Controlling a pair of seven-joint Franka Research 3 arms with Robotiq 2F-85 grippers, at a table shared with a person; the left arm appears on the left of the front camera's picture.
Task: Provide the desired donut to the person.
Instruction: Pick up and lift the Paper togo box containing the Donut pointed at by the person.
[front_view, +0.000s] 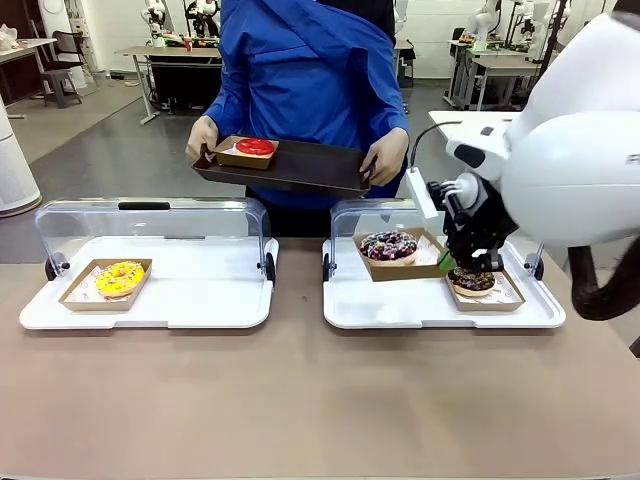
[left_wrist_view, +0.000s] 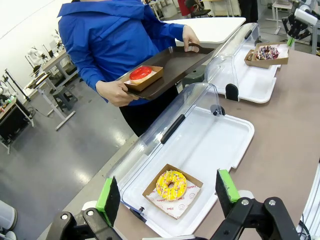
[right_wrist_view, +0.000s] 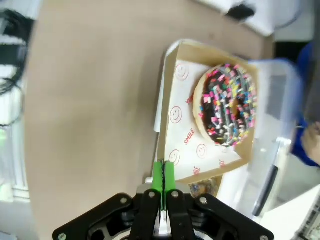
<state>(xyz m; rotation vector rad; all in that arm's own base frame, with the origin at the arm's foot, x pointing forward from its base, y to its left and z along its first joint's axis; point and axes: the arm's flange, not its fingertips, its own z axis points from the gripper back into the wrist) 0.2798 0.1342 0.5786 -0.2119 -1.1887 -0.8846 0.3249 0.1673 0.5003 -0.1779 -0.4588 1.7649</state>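
The person in a blue jacket stands at the far side and holds a dark tray with both hands. On it sits a red donut in a cardboard box. My right gripper is shut on the edge of a cardboard box that carries a chocolate sprinkled donut, over the right white tray. In the right wrist view the green pads pinch the box rim. My left gripper is open, held high and well back from a yellow donut in its box.
A second chocolate donut in a box lies under my right gripper. The yellow donut sits on the left white tray. Both trays have clear lids standing open at the back. Bare brown tabletop fills the near side.
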